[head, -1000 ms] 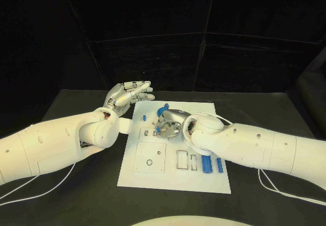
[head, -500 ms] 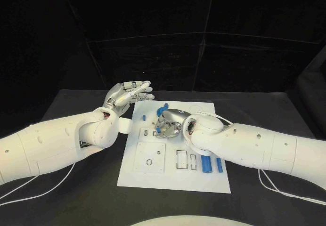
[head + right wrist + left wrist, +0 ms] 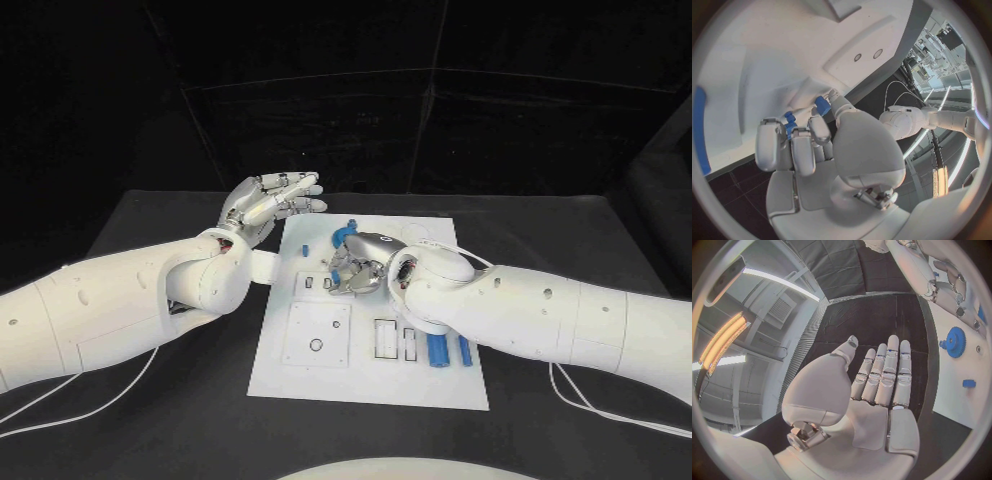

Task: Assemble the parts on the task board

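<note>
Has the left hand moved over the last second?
No, barely. The left hand is raised and open beside the task board's far left corner, in the same place against that corner as a second ago.

Worktop [image 3: 159, 400]: black, covered in dark cloth.
On it: white task board [image 3: 368, 385], lying flat at the middle.
Near edge: thin white cables [image 3: 87, 408] trail at both sides.
</note>
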You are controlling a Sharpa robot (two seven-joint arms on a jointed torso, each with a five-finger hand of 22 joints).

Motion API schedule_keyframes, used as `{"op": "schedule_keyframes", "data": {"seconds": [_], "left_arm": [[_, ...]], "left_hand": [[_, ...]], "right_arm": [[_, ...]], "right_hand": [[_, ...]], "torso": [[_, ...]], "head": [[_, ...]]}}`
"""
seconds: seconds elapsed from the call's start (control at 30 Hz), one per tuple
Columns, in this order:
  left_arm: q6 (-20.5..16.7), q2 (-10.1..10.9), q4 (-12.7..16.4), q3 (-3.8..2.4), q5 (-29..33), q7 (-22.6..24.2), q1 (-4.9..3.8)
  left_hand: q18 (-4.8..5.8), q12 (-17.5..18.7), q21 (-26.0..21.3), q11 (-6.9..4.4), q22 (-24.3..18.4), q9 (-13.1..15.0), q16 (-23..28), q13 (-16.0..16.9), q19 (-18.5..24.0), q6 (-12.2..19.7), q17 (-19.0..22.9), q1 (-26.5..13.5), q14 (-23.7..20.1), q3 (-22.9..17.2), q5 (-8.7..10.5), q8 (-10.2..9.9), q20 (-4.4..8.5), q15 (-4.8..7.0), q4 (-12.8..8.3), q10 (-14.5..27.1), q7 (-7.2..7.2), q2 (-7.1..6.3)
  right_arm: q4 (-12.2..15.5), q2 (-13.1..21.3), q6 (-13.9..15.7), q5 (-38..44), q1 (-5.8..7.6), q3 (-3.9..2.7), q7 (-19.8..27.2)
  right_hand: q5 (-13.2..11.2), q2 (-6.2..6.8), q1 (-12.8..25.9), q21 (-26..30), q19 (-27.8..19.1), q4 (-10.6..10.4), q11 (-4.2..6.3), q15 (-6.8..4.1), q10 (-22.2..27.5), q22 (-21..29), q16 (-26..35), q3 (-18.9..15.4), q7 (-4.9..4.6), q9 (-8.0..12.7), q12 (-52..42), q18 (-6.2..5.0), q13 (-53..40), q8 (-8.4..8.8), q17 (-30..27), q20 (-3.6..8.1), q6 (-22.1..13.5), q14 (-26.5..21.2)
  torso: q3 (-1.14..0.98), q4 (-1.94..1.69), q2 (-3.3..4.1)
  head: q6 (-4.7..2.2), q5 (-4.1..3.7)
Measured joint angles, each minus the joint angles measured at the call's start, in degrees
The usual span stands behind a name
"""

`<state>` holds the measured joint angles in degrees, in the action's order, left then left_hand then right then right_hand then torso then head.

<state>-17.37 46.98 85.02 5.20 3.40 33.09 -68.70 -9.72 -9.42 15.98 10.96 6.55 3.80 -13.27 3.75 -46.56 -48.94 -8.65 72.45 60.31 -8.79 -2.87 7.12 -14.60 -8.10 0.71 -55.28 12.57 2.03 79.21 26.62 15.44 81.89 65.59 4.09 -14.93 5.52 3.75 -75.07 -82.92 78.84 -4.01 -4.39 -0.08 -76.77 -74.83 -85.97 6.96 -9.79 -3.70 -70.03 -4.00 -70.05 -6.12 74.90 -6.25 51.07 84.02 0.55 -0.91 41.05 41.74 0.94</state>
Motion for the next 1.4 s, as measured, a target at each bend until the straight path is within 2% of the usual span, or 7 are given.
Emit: {"op": "schedule_keyframes", "data": {"seconds": [0.57,0.7,0.87,0.97,1.1,1.27,1.4], "left_arm": [[0.1,0.1,-0.5,0.0,0.0,-0.1,0.01],[0.1,0.4,-1.0,0.0,-0.4,-0.4,0.01],[-0.2,1.7,-1.6,0.01,-3.8,-3.7,-0.19],[-0.3,2.3,-2.0,0.03,-7.6,-8.0,-1.15],[0.7,3.1,-2.3,-0.07,-16.3,-17.8,-2.86],[4.8,2.9,-2.6,-0.05,-28.6,-30.9,-4.58],[9.2,2.1,-2.6,-0.04,-37.5,-40.5,-5.73]], "left_hand": [[0.0,0.4,0.0,-0.53,-0.2,0.1,0.0,0.0,-1.6,-1.4,-0.4,0.3,1.7,0.1,0.0,0.0,0.19,0.5,-0.3,-0.6,0.06,0.26],[0.01,0.4,2.3,-1.76,0.4,0.2,-1.8,0.0,-6.7,-4.2,-2.0,0.3,7.6,0.0,0.0,0.7,2.15,2.28,-0.3,-3.8,0.05,0.56],[0.0,0.0,6.4,-4.21,1.9,0.5,-6.7,0.5,-14.8,-8.3,-6.2,-1.0,18.0,0.7,-0.26,1.8,5.34,5.67,0.4,-9.8,-2.35,0.63],[0.02,-1.8,10.5,-6.76,3.7,0.9,-15.2,1.8,-21.5,-11.2,-13.1,-2.7,23.3,1.6,-0.27,2.7,8.13,8.17,1.3,-15.9,-4.43,-0.1],[0.02,-4.9,14.6,-8.88,5.9,1.9,-40.8,5.1,-25.7,-13.0,-38.7,-4.0,23.7,1.6,-0.27,3.4,10.34,10.05,2.8,-21.9,-6.0,0.73],[0.02,-13.2,21.8,-9.66,10.9,4.5,-64.2,12.2,-29.6,-12.1,-63.6,-5.9,23.7,2.5,-0.24,7.1,11.47,10.99,4.3,-23.1,-7.1,0.92],[3.65,-23.9,46.7,-10.25,41.8,8.7,-75.2,21.3,-36.8,-10.5,-66.3,-8.3,23.7,4.8,0.09,13.3,12.31,11.95,7.2,-19.9,-8.26,0.99]], "right_arm": [[4.1,4.5,7.4,-1.0,-0.07,-0.06,7.8],[6.8,7.7,7.7,-3.6,1.03,-0.09,11.8],[10.1,13.1,6.7,-10.2,3.29,-0.89,15.1],[11.3,16.0,5.6,-13.7,4.86,-1.19,15.8],[11.8,19.8,4.2,-17.9,6.73,-1.29,16.1],[10.1,21.2,3.7,-20.9,8.49,-1.39,16.2],[8.7,21.9,3.9,-22.8,9.1,-1.41,16.3]], "right_hand": [[0.0,-0.07,-0.7,0.0,0.4,-0.3,-0.43,0.5,0.0,-0.1,0.0,-2.1,-0.62,-0.1,0.0,0.0,-0.1,1.19,0.0,-0.41,-2.9,-0.1],[0.8,-0.67,-1.3,0.0,0.2,-0.5,-0.43,0.5,0.0,-0.1,0.0,-2.8,-0.47,-0.3,0.0,0.0,-0.1,1.12,0.0,-0.63,-2.7,-0.1],[2.2,-1.71,-2.3,0.6,-0.1,-0.4,-0.43,0.49,0.0,0.7,0.5,-3.0,-0.11,-0.4,0.0,0.0,-0.1,0.39,0.0,-0.9,-1.6,-0.1],[2.6,-2.09,-2.7,1.3,-1.2,-0.2,-0.43,0.49,0.0,1.9,1.5,-3.2,-0.14,-0.4,0.0,0.0,0.1,0.35,0.0,-0.69,-1.2,-0.1],[3.8,-2.86,-3.5,2.7,-3.1,-0.4,-0.22,0.49,0.7,4.4,3.3,-3.4,0.16,-0.4,0.8,-0.01,0.8,-0.02,0.0,-0.6,-0.9,-0.1],[4.6,-2.86,-3.5,3.7,-4.2,-0.3,-0.21,0.49,0.8,6.1,4.5,-4.1,0.09,-0.4,1.0,0.0,1.2,-0.31,-0.8,-0.38,-0.6,-0.1],[4.9,-2.86,-3.5,6.4,-7.4,-0.5,0.01,0.49,1.7,10.5,7.4,-5.1,0.17,-0.4,2.9,-0.91,2.7,-0.31,-4.7,-0.28,-0.5,-0.1]], "torso": [[-0.04,0.0,-0.1],[-0.03,0.0,-0.18],[-0.04,0.02,-0.61],[-0.1,0.12,-1.11],[-0.23,0.24,-1.88],[-0.44,0.42,-2.7],[-0.63,0.42,-3.19]], "head": [[-0.24,-0.01],[-0.46,0.05],[-0.73,-0.11],[-0.67,-0.12],[-0.38,0.08],[0.01,0.47],[0.29,0.73]]}}
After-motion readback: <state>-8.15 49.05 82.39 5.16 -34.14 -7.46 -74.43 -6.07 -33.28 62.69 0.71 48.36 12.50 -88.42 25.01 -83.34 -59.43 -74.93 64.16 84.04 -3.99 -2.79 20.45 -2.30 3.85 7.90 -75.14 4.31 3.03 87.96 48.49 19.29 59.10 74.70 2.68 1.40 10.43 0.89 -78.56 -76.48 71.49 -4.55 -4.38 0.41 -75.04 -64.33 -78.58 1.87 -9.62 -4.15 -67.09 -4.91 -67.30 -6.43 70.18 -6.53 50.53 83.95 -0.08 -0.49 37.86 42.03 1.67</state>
